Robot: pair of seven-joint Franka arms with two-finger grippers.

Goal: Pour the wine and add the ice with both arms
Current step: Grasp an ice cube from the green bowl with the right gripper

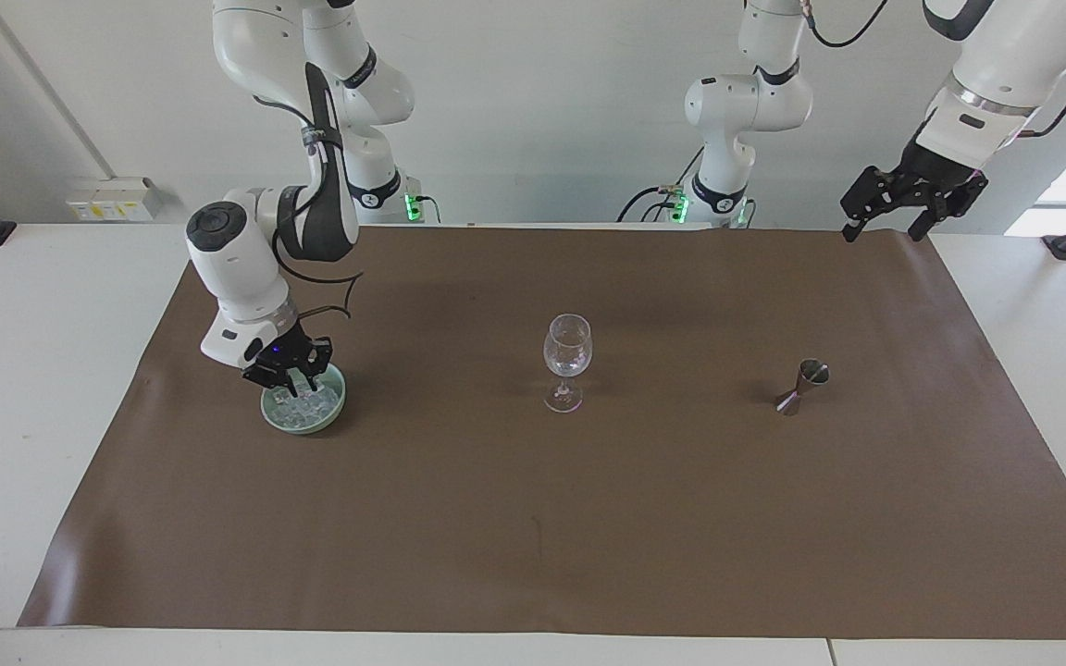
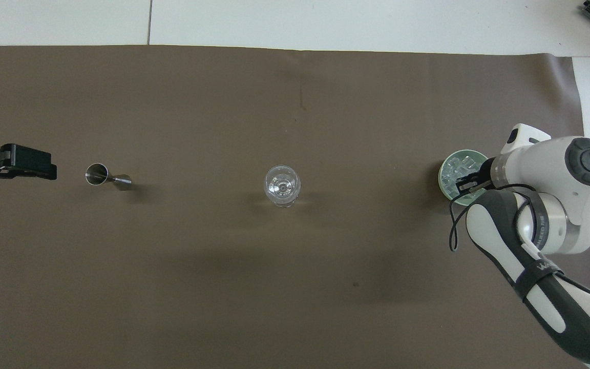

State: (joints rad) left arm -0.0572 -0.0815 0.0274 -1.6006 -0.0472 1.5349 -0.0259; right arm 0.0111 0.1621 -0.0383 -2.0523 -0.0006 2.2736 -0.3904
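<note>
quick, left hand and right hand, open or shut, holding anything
left hand: open, empty, up over the mat's edge.
right hand: shut, down in the ice; a cube held cannot be told.

White table (image 1: 15, 388), showing bare along the left, right and bottom edges of the facing view. Covered over most of its top by a large brown rectangular mat (image 1: 533, 518) (slightly wrinkled near its lower left corner). Standing directly on the mat, in a row across the middle of the frame: a small pale green round bowl (image 1: 303, 412) at centre left, an upright clear stemmed wine glass (image 1: 567, 361) at the centre, a small steel hourglass-shaped jigger (image 1: 801, 387) at centre right, upright. All three well apart.
</note>
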